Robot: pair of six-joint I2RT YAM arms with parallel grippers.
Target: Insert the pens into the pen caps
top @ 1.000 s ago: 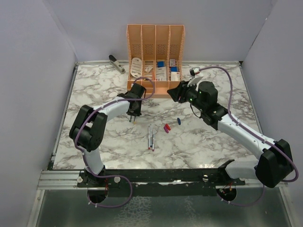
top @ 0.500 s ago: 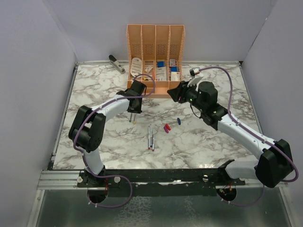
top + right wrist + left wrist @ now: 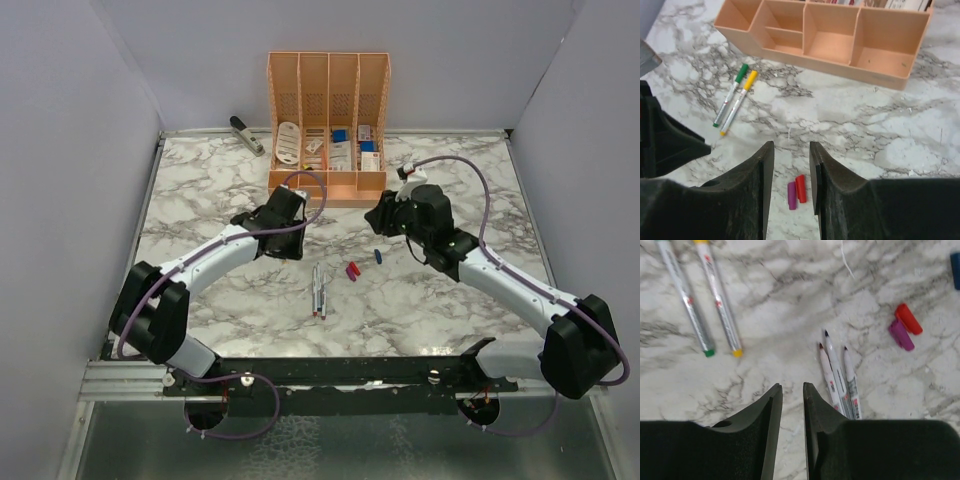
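Three bare pens (image 3: pixel 836 375) lie mid table (image 3: pixel 420 310), red & purple pen caps (image 3: pixel 908 320) just right, two capped pens (image 3: pixel 719 300) further left. Left claw (image 3: pixel 791 387) above them, narrowly parted, empty; right claw (image 3: pixel 791 147) released, empty. Prob best: straddle one pen only, mid-barrel.

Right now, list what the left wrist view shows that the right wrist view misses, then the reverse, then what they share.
Only left wrist: three uncapped pens lying side by side, and a blue cap at the right edge.
Only right wrist: the peach organiser, its near compartments empty.
Both: the green pen and yellow pen lying together, the red cap touching the purple cap, and the marble table.
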